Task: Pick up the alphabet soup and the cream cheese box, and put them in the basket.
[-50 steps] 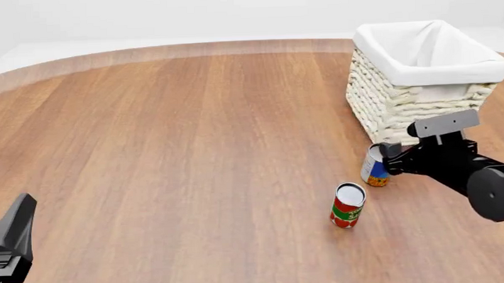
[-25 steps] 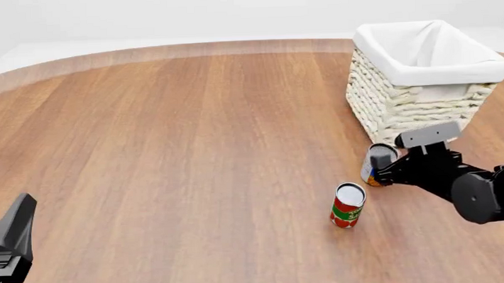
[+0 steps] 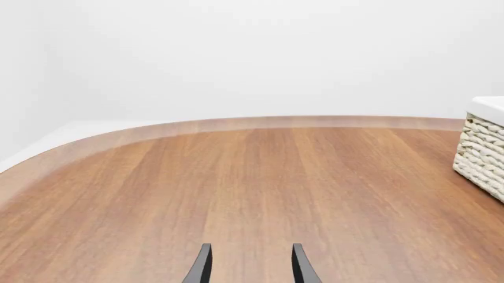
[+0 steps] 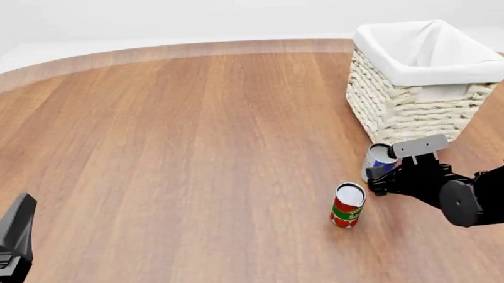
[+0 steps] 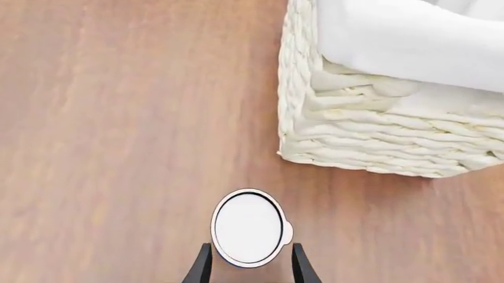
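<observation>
No text, brand, number or sign can be read anywhere. The red and green can [image 4: 348, 208] carries a label with a pale band that may hold lettering, but it is too small and blurred to make out. The alphabet soup [image 4: 377, 161] shows only a strip of blue beside the right gripper [image 4: 381, 180], with no words legible; from the right wrist view only its plain silver top [image 5: 249, 227] shows. The basket [image 4: 418, 104] bears no marking.

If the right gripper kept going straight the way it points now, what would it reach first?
The alphabet soup: its silver top sits right between the right gripper fingers. The basket lies off that line, and depth is hard to judge.
</observation>
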`<state>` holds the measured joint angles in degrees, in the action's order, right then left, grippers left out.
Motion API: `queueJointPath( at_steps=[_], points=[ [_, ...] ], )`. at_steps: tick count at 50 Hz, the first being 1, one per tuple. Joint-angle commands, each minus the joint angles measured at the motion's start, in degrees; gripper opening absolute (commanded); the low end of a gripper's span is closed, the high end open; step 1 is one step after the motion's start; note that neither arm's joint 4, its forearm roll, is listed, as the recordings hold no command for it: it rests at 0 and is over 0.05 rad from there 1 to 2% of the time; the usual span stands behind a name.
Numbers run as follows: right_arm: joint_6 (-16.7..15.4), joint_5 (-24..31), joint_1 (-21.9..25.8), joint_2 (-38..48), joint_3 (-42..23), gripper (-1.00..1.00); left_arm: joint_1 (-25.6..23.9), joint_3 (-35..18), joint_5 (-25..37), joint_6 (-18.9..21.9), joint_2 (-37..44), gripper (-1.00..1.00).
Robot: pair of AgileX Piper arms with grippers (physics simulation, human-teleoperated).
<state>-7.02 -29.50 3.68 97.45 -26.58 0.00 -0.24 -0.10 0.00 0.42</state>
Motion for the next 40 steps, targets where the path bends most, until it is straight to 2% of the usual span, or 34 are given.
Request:
queueJointPath(
  at_steps=[1,40],
  points=[
    [0.08,-1.33,-0.6,2.64,0.07,1.0,0.0,0.0,0.0,0.0,0.0,1.0],
    [1.36,-4.44,0.17,11.23,-1.87,1.0,0.0,0.0,0.0,0.0,0.0,1.0]
  ],
)
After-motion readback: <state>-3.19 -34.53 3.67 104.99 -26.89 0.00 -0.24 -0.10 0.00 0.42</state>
